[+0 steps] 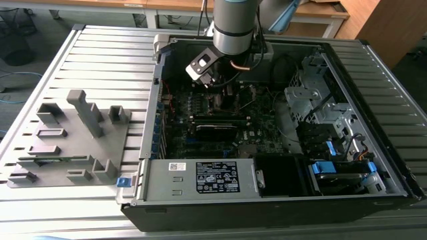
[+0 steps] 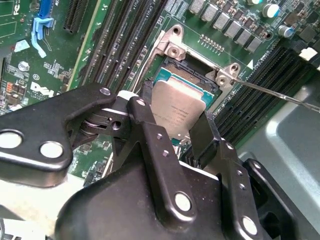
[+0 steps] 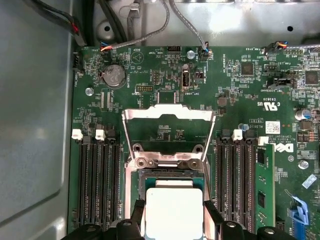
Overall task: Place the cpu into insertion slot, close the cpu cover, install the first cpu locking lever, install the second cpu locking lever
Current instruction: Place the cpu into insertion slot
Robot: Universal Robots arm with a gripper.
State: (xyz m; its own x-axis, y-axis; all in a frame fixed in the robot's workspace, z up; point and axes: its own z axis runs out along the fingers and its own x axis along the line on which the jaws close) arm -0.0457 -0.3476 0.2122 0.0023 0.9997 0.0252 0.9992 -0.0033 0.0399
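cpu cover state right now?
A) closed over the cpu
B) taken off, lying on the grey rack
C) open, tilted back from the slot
C: in the first wrist view the cover stands open behind its hinge, and the cpu sits uncovered at the slot.

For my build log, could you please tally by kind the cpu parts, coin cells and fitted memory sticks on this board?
cpu: 1
slot: 1
cover: 1
coin cell: 1
memory stick: 1
Total: 5
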